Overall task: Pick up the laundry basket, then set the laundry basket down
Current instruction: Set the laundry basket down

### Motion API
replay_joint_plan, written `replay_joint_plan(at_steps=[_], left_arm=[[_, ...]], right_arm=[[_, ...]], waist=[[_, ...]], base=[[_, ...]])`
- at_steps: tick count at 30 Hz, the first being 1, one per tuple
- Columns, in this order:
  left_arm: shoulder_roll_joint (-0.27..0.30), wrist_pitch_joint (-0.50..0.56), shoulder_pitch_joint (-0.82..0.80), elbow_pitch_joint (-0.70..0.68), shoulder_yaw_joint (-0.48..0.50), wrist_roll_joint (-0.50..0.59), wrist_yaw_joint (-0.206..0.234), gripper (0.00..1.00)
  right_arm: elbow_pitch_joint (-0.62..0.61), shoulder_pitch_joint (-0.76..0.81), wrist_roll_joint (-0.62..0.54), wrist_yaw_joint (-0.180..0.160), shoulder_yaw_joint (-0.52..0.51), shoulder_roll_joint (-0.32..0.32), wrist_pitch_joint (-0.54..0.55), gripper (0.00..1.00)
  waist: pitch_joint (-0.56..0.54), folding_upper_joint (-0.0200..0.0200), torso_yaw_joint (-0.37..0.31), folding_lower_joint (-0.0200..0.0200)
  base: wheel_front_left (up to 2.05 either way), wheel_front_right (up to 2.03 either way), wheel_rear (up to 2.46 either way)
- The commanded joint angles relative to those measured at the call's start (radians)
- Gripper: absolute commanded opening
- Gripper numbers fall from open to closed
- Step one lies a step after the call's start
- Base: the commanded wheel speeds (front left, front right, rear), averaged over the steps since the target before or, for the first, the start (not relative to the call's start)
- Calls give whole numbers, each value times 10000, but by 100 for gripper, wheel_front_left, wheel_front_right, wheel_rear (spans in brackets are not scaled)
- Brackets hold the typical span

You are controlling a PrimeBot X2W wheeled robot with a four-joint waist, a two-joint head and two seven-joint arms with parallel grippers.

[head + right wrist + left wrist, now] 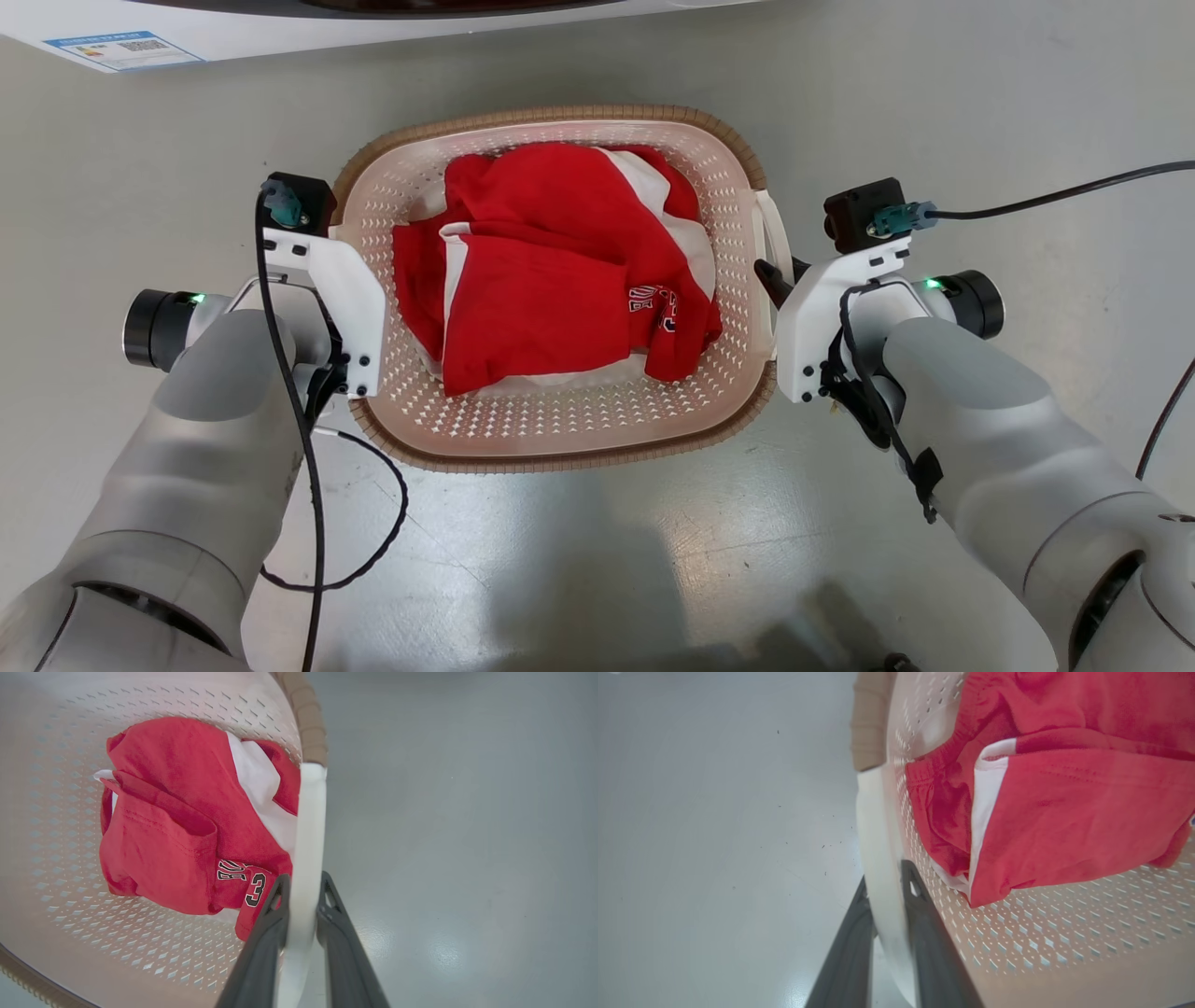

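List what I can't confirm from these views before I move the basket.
Head view: whether the laundry basket is off the floor; the straight-down angle shows no gap.
Head view: left gripper fingertips, hidden by its white bracket.
All views: basket bottom under the red garment.
Head view: washing machine, cut by the top edge.

We note: laundry basket (579, 420) cream perforated plastic, smooth, slight sheen; rim (597, 112) brown, ribbed, woven-look; handle (306, 826) smooth white plastic; garment (551, 280) red-and-white cloth, matt; floor (597, 560) smooth, glossy, reflecting light; right gripper fingers (261, 956) dark, matt. We log right forearm shell (1008, 439) pale, satin-smooth.
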Motion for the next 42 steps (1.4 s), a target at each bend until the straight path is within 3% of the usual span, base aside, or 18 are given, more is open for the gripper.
replay_joint_plan(at_steps=[1, 9, 10, 11, 12, 32, 39, 42], left_arm=[[325, 50, -220, -78, 39, 17, 68, 0], [347, 190, -288, -74, 11, -57, 116, 0], [362, 141, -307, -74, 17, -63, 184, 30], [374, 99, -319, -73, 10, -57, 249, 49], [379, 110, -320, -73, -1, -55, 300, 100], [276, -522, 200, -67, 205, -503, 730, 100], [20, -1849, 793, -142, 528, -875, 722, 100], [-85, -2529, 1136, -178, 664, -1044, 555, 100]], right_arm=[[-78, 199, -3, 77, 137, 134, -160, 0], [5, 149, 72, 77, 201, 164, -182, 0], [57, 127, 86, 77, 187, 167, -236, 13], [111, 97, 77, 77, 181, 173, -341, 49], [156, 83, 60, 77, 187, 180, -417, 100], [561, 88, -186, 77, 64, 284, -2129, 100], [580, 403, -511, 77, -278, 156, -2498, 100], [569, 320, -861, 77, -982, -26, -2507, 100]], waist=[[26, 0, -6, 0], [129, 0, -9, 0], [147, 0, -14, 0], [162, 0, -20, 0], [170, 0, -23, 0], [-469, 0, -5, 0], [-1431, 0, 99, 0], [-1981, 0, 149, 0]], base=[[0, 0, 0], [0, 0, 0], [0, 0, 0], [0, 0, 0], [0, 0, 0], [0, 0, 0], [0, 0, 0], [0, 0, 0]])
